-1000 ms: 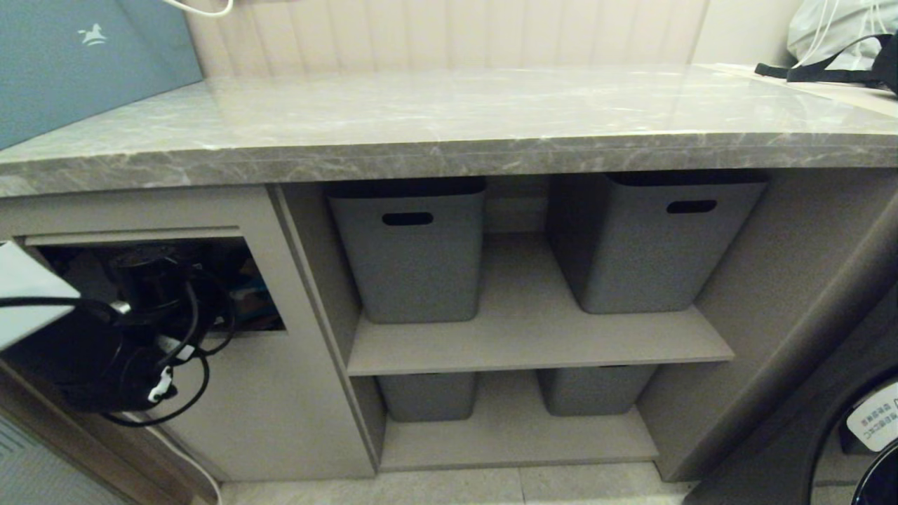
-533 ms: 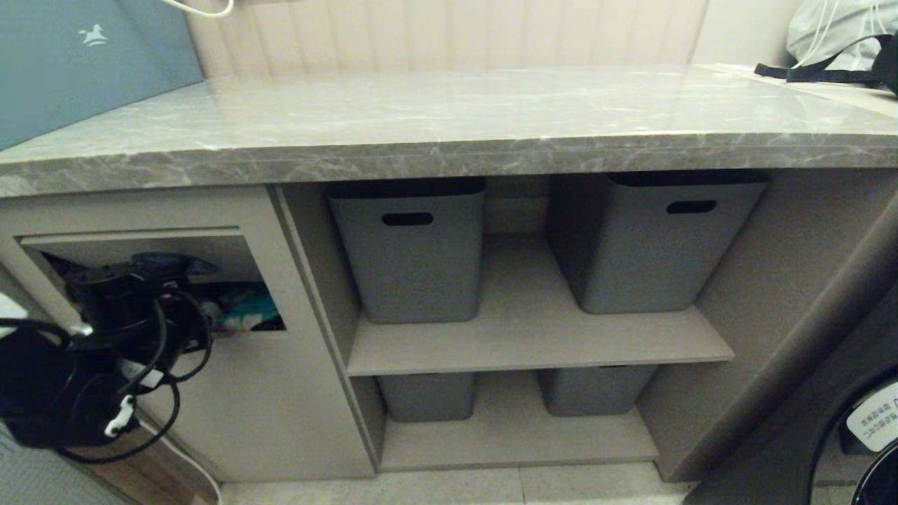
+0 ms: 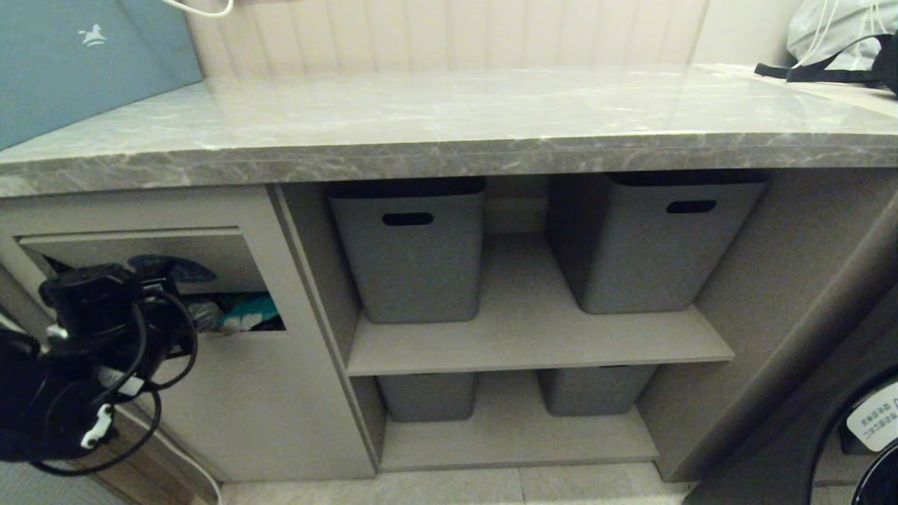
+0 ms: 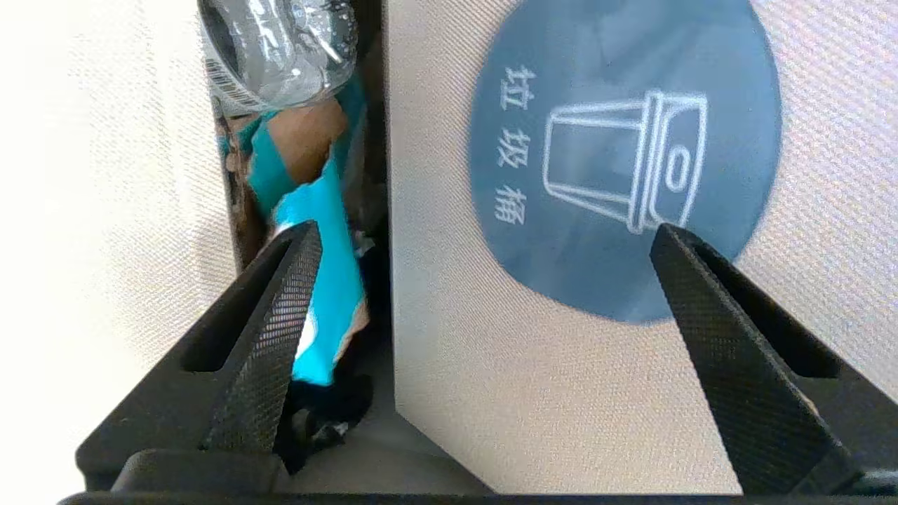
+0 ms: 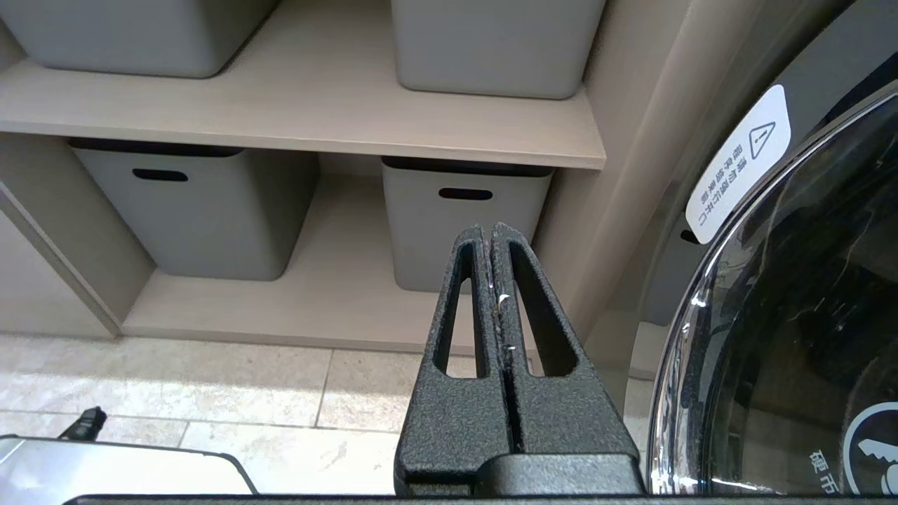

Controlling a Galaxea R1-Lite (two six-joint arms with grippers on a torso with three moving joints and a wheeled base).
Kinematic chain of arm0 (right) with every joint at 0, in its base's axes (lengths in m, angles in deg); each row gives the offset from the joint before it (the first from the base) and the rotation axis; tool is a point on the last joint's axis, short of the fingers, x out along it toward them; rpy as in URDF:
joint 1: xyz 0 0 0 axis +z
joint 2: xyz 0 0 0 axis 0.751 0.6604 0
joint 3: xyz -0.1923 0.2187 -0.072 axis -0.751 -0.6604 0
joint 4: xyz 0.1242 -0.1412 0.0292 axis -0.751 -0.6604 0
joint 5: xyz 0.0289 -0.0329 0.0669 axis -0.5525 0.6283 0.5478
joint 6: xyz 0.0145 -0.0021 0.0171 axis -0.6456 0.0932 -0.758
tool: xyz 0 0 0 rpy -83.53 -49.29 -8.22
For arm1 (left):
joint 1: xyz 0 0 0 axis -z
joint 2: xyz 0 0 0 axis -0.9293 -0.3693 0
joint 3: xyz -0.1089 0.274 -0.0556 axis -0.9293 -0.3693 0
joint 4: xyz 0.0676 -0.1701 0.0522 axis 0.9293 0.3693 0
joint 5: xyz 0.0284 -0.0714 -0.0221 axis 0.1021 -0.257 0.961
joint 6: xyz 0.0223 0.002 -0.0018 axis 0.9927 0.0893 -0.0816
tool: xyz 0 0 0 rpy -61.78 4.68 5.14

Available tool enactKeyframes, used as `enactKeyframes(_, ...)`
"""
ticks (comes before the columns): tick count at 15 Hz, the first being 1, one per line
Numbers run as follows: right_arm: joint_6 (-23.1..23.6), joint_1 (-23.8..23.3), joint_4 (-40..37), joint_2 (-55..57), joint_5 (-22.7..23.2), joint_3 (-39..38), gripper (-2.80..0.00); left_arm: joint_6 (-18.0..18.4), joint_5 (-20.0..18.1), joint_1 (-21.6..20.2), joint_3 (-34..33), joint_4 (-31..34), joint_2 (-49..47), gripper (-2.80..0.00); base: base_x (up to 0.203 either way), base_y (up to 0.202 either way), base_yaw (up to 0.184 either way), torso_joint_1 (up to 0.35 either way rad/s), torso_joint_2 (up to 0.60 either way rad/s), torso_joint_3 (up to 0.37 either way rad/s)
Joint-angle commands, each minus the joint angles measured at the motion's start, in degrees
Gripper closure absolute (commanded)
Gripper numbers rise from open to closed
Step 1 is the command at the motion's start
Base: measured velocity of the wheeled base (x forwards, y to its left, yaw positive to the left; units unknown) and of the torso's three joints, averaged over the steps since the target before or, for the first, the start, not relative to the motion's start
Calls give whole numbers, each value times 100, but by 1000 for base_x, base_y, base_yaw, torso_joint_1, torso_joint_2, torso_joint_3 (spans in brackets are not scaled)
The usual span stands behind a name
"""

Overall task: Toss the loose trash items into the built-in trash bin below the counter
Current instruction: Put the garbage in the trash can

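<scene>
My left gripper (image 4: 485,231) is open and holds nothing, right in front of the built-in trash bin's flap (image 4: 561,365) with its dark blue bin icon (image 4: 617,140). The flap hangs tilted inward in the beige cabinet front (image 3: 266,393) under the marble counter (image 3: 449,158). Through the gap beside the flap a bright turquoise trash item with a brown back (image 4: 319,210) lies inside the bin. The head view shows teal trash (image 3: 249,312) in the opening. My right gripper (image 5: 489,228) is shut and empty, low over the floor, apart from the bin.
A clear plastic bottle (image 4: 280,49) lies inside the bin. Grey tubs (image 3: 410,245) (image 3: 645,238) fill the open shelves to the right. A big blue-grey bag (image 3: 77,63) stands on the counter's left end. A washer door (image 5: 793,315) is at far right.
My left arm has drawn back a little to the left, still at the bin opening. The flap has swung back toward closed, and teal trash now shows inside.
</scene>
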State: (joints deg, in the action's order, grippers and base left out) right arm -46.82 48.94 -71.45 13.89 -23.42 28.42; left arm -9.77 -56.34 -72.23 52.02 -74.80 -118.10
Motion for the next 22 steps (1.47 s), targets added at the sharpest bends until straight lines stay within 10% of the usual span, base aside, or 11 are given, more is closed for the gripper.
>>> enactKeyframes(1, 4, 5, 1, -9, 5, 0, 0, 65, 0, -6, -437, -12, 370, -280, 0, 0, 0, 0, 0, 0)
enactKeyframes(8, 4, 8, 5, -9, 5, 0, 0, 1195, -161, -2, -3184, -14, 2017, -280, 0, 0, 0, 0, 0, 0)
enactKeyframes(13, 4, 7, 3, -9, 5, 0, 0, 2205, -110, -79, -3373, 158, 1911, -280, 0, 0, 0, 0, 0, 0)
enactKeyframes(15, 4, 0, 5, -9, 5, 0, 0, 2532, -329, -72, -3237, 166, 2075, 0, 0, 0, 0, 0, 0, 0)
enactKeyframes(16, 4, 8, 5, -9, 5, 0, 0, 2900, -518, -69, -3143, 182, 2248, 0, 0, 0, 0, 0, 0, 0)
enactKeyframes(22, 4, 1, -2, -9, 5, 0, 0, 6515, -4351, 0, -2138, 1281, 3987, 0, 0, 0, 0, 0, 0, 0)
